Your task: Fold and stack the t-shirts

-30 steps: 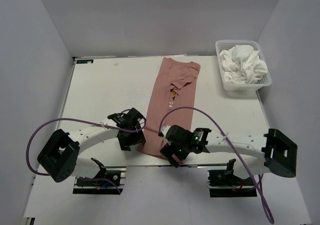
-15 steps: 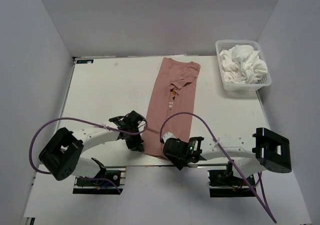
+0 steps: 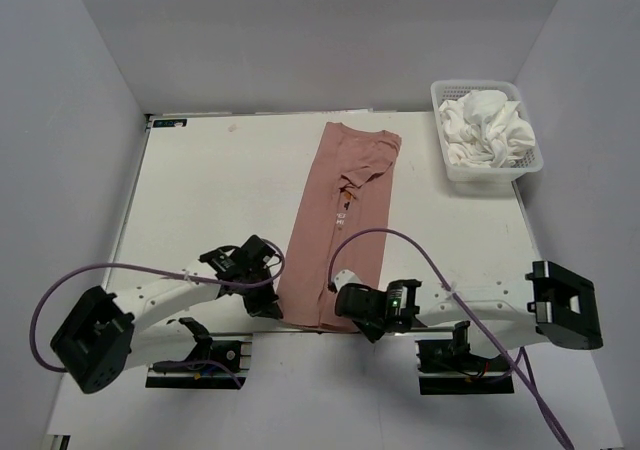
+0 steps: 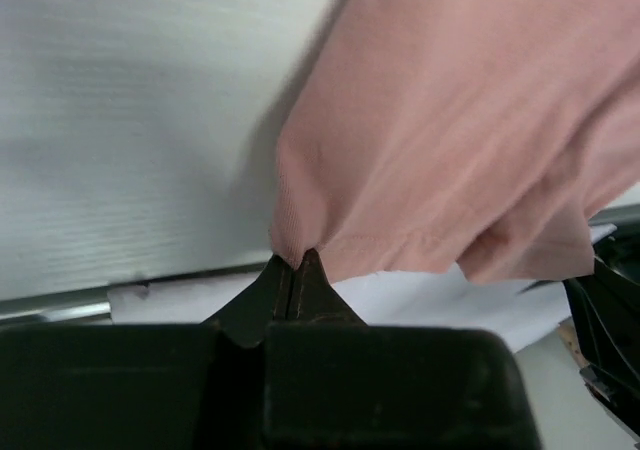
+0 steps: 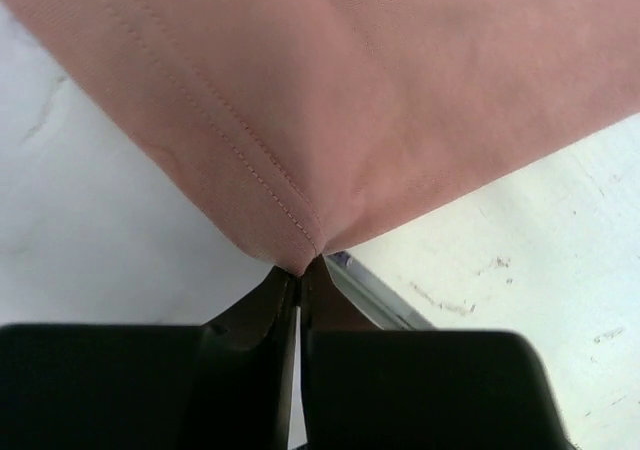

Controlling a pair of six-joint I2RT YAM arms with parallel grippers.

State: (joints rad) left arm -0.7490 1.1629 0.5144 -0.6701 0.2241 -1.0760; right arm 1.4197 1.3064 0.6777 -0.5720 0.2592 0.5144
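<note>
A dusty pink t-shirt (image 3: pixel 340 210) lies folded into a long strip down the middle of the white table (image 3: pixel 200 200), its small chest graphic showing. My left gripper (image 3: pixel 272 308) is shut on the strip's near left corner (image 4: pixel 296 232). My right gripper (image 3: pixel 352 318) is shut on the near right corner (image 5: pixel 300 240), pinching the stitched hem. Both corners are pulled up into the fingertips near the table's front edge. White t-shirts (image 3: pixel 486 125) lie crumpled in the basket.
A white plastic mesh basket (image 3: pixel 447 166) stands at the table's back right corner. Purple cables loop from both arms over the near part of the table. Grey walls close in the left, back and right sides.
Both grippers have gone from open to shut on the pink t-shirt's near corners. Both arms have pulled back toward the table's front edge, drawing the near hem with them.
</note>
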